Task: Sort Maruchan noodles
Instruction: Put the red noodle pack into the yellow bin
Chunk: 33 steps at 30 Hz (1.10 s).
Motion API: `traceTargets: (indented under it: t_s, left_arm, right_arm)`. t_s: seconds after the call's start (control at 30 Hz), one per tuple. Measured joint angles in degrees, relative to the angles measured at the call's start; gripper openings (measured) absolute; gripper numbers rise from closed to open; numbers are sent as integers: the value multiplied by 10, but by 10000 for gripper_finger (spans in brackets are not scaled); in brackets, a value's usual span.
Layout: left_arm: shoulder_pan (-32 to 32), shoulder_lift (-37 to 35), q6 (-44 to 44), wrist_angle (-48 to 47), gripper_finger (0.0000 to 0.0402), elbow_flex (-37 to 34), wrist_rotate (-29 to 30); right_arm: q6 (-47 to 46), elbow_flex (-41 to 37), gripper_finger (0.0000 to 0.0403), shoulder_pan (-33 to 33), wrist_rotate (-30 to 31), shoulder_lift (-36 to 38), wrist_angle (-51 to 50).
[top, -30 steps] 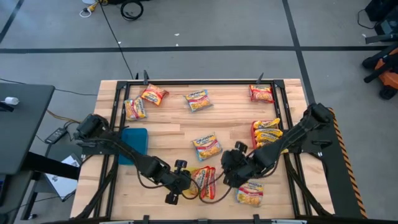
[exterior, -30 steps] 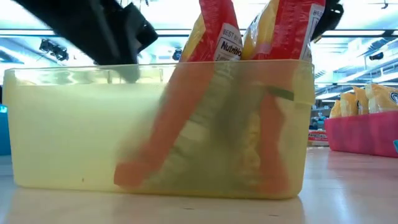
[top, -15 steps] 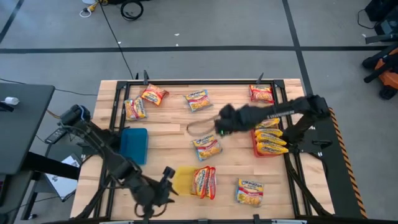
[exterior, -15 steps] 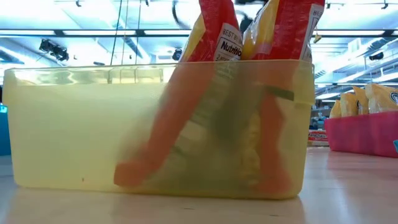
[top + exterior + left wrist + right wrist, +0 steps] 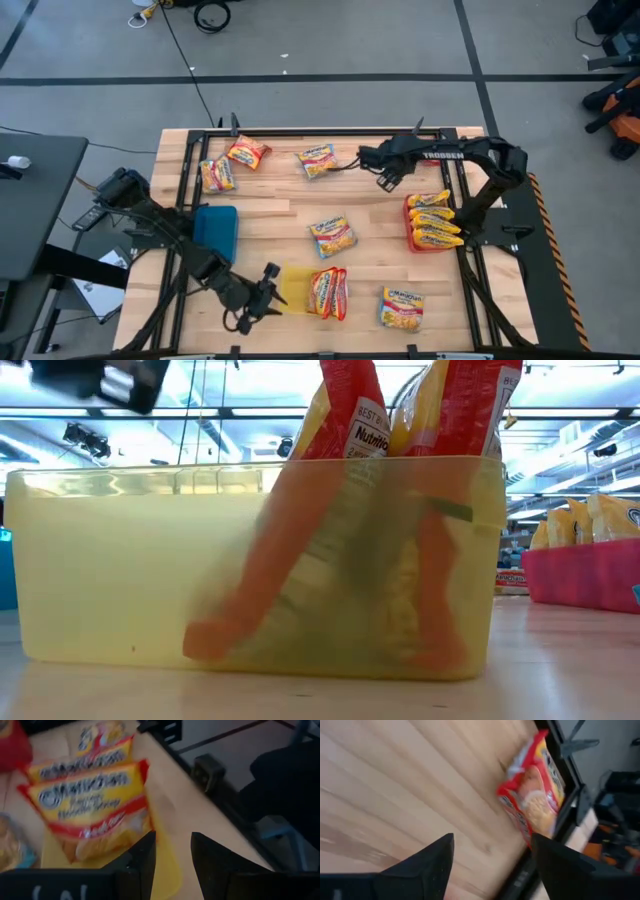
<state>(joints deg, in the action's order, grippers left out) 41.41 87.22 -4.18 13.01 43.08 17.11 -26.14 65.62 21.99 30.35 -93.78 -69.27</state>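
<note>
Right wrist view looks past the right gripper [image 5: 492, 857], whose two dark fingers stand wide apart with nothing between them, down onto bare wood and one red packet [image 5: 535, 790] lying by the table's black edge rail. In the high view this gripper [image 5: 385, 172] hangs over the far part of the wooden table [image 5: 380, 215], between a yellow packet [image 5: 318, 160] to its left and the far right red packet [image 5: 421, 150].

Left gripper [image 5: 172, 857] shows in its wrist view with a narrow gap between its fingers and nothing in it; just past them are the yellow tray [image 5: 167, 865] and the two red-and-yellow packets [image 5: 92, 802] standing in it. From above, the left gripper [image 5: 262, 293] sits at the near edge, just left of the yellow tray [image 5: 292, 288] and its packets [image 5: 328, 292].

Farther out lie a loose packet [image 5: 333, 236] mid-table, another [image 5: 402, 307] near right, and a pair [image 5: 231, 165] at the far left. A red tray [image 5: 432, 240] on the right holds yellow packets [image 5: 431, 218] on edge; a blue tray [image 5: 215, 232] lies to the left.

Low view shows the yellow tray [image 5: 120, 560] up close, its packets [image 5: 400, 420] rising above the rim
</note>
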Motion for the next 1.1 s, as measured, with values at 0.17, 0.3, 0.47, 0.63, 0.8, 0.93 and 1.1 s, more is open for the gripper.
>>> traceTargets:
  t_s: [0.17, 0.3, 0.47, 0.63, 0.8, 0.93, 1.1]
  left_arm:
    - [-28, 0, -10, 1, 128, -11, 24]
    - [-41, 0, -10, 0, 128, -18, 22]
    - [-41, -5, 17, 8, 128, -37, -9]
    - [-50, -44, 52, 63, 128, -80, -18]
    - [-63, -101, 53, 119, 128, -123, -17]
    - [-60, -128, 49, 168, 128, -149, -17]
    - [-61, -132, 93, 210, 128, -158, -10]
  right_arm:
    - [105, -19, 271, 47, -1, 0, -26]
    - [114, -39, 258, 92, -1, 0, 6]
    - [132, -76, 245, 137, -11, 0, 52]
    - [157, -114, 237, 156, 1, 0, 122]
    - [173, -158, 224, 168, 39, 0, 226]
    - [174, -180, 211, 178, 88, 0, 260]
    - [172, -189, 184, 210, 86, 0, 282]
